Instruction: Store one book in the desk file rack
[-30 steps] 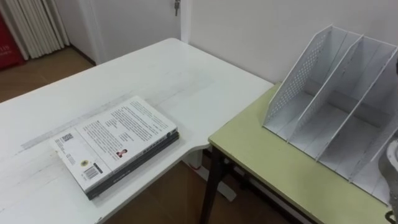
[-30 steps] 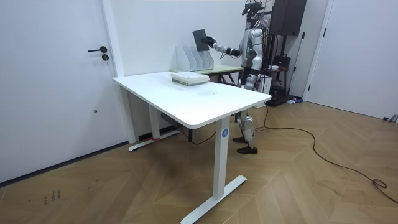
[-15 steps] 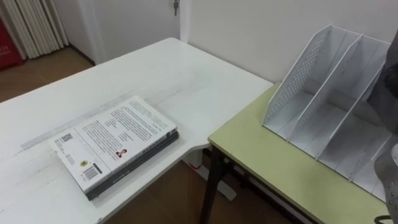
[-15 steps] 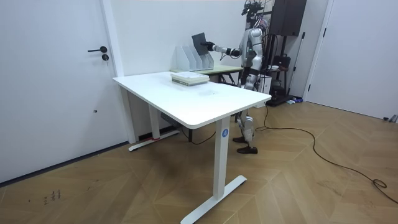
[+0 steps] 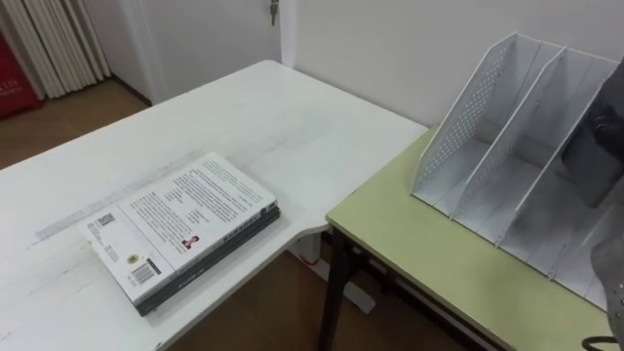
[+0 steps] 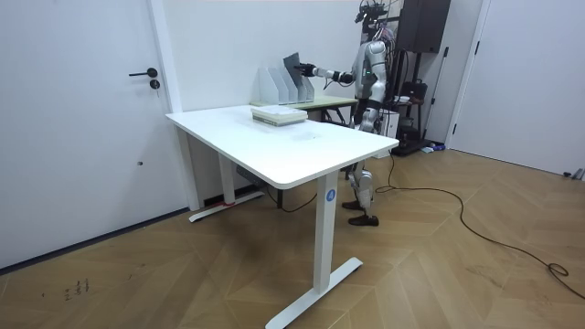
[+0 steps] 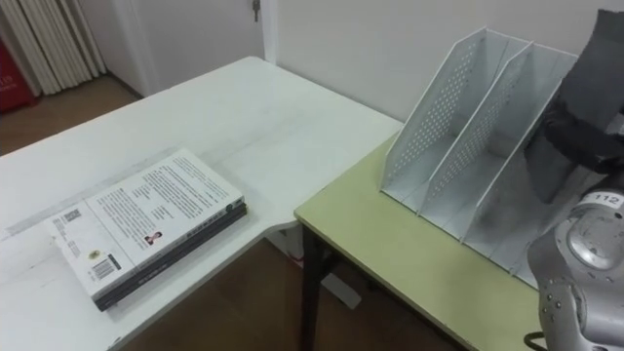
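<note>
Right hand [image 7: 577,135] clamped on dark flat book [image 7: 599,60], tilted, lower part already in a right slot of white perforated file rack [image 7: 429,127]. Judged stiff, moderately heavy, cover slippery; best gripped mid-edge.

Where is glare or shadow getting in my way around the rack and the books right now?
Left eye view: soft, even light on the white table, no glare on the book stack. Right eye view: the file rack is shaded grey inside its slots, most near the dark book in the right hand. Room view: only faint shadows on the floor.
</note>
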You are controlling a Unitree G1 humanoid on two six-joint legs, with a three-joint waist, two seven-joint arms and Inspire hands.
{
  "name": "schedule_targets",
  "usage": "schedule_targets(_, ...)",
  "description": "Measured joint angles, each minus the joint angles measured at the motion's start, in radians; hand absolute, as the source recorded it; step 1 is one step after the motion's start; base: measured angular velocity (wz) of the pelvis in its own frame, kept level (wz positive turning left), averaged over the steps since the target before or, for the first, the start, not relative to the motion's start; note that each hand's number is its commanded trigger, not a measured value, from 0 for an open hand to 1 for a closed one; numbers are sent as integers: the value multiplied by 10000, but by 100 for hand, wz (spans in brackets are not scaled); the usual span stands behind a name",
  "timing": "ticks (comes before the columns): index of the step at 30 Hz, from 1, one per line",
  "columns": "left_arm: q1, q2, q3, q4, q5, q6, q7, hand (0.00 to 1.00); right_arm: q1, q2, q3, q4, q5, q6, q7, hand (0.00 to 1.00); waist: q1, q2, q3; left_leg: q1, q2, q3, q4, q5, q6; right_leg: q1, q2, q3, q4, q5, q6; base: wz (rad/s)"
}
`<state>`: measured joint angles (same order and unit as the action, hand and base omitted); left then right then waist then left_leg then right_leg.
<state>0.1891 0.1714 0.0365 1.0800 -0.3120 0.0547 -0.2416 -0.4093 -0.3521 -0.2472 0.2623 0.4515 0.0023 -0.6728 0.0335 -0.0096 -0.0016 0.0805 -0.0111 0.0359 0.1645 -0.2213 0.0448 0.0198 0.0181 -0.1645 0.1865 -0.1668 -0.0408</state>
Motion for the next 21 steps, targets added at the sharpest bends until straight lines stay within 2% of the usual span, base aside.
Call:
schedule_targets(15, -6, 0, 179, 14, 3, 120, 1, 0, -62, -1, -151, -2, 123, 0, -39, 0, 11, -45, -13, -1, 1, -63, 8, 0, 0, 4, 1, 0, 4, 1, -1, 0)
schedule_targets(21, 4, 2, 200, 6, 4, 98, 53, 0, -399, -1, -126, -20, 27, -3, -129, 0, 18, -87, -15, -2, -8, -62, 14, 0, 0, 6, 9, 2, 4, 6, -8, 0)
